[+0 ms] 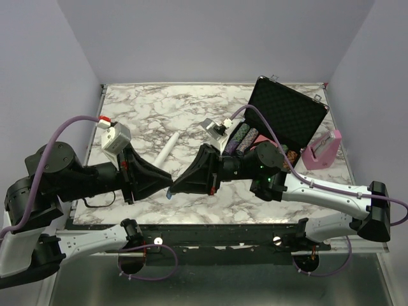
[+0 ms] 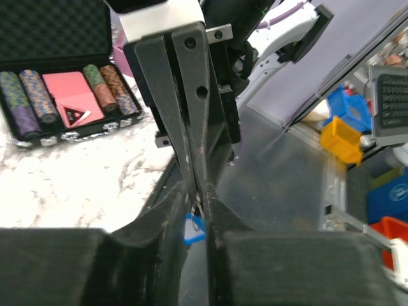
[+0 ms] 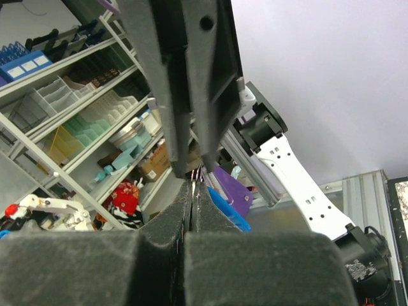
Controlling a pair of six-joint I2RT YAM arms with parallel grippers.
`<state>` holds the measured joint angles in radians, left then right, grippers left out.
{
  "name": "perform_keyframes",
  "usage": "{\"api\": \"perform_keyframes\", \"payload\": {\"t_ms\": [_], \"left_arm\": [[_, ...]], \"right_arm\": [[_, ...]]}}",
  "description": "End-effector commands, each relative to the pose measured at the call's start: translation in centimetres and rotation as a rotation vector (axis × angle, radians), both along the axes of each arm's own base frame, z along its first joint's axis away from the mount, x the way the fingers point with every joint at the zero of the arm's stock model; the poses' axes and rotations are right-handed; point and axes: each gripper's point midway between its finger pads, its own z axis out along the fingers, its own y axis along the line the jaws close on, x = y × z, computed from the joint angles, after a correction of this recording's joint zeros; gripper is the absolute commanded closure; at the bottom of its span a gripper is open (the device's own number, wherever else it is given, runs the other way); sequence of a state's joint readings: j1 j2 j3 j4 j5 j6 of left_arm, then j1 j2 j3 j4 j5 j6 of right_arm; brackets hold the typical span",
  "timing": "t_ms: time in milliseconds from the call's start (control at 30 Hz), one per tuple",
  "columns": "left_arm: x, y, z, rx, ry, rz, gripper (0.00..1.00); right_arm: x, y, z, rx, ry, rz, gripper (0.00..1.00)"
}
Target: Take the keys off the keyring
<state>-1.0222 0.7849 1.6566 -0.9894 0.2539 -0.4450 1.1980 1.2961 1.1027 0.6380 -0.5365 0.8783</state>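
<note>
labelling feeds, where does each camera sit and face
Top external: above and behind, looking down at the marble table; both arms show.
Left wrist: behind the left claw, facing the right claw and chip case; own fingers low.
Right wrist: behind the right claw, facing the left claw and shelves; own fingers low.
Shared: both wrist views show the blue key.

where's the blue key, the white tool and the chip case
blue key (image 2: 193, 228), left wrist view, on its plastic head
white tool (image 1: 167, 148), top view, mid-shaft
chip case (image 1: 288, 116), top view, on the open lid's foam
</note>
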Motion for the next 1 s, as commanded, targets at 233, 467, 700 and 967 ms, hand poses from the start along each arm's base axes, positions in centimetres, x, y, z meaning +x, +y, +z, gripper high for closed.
{"api": "perform_keyframes", "payload": {"t_ms": [233,467,700,967], "left_arm": [[1.2,3.1,4.0,-0.118,-0.044,0.164,0.29],[2.1,5.1,3.1,-0.226,-0.011,0.282,0.29],[1.9,5.7,1.5,-0.456,0.025,0.295,0.32],[1.9,3.8,0.5,-0.445,0.056,0.245,0.42]], "right_arm": [[-0.5,0.7,-0.7,-0.029,-0.016,0.002,0.99],[0.0,0.4,-0.5,-0.007,-0.009,-0.039,0.99],[0.9,-0.3,0.4,0.073,0.021,-0.098,0.99],[0.8,-0.2,0.7,0.083,0.03,-0.089,0.99]]}}
